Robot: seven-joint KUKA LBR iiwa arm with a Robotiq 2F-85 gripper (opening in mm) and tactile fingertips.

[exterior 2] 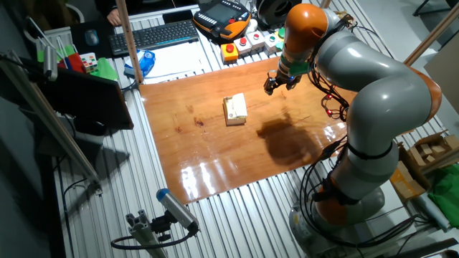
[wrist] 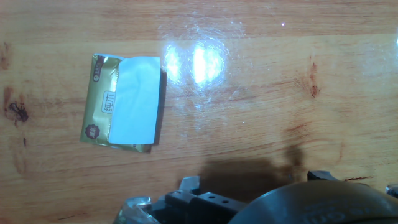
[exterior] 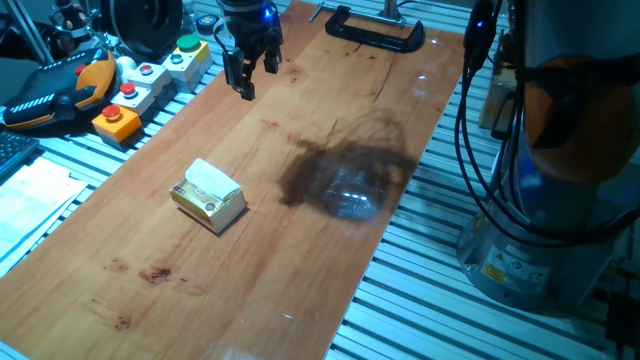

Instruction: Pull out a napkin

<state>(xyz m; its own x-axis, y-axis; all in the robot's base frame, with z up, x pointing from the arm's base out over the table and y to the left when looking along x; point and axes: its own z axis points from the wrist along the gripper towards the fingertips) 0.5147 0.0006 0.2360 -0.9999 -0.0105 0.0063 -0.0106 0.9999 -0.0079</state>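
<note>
A small yellow-gold box lies on the wooden table, left of its middle. A white napkin sticks out of the box's top and covers about half of it; it also shows in the hand view as a pale sheet on the gold box. My gripper hangs well above the table's far end, away from the box, open and holding nothing. From the other side the gripper is to the right of the box. The fingertips show at the bottom of the hand view.
Grey button boxes and an orange-black pendant sit along the table's left side. A black clamp grips the far edge. The arm's base and cables stand to the right. A keyboard lies beyond the table.
</note>
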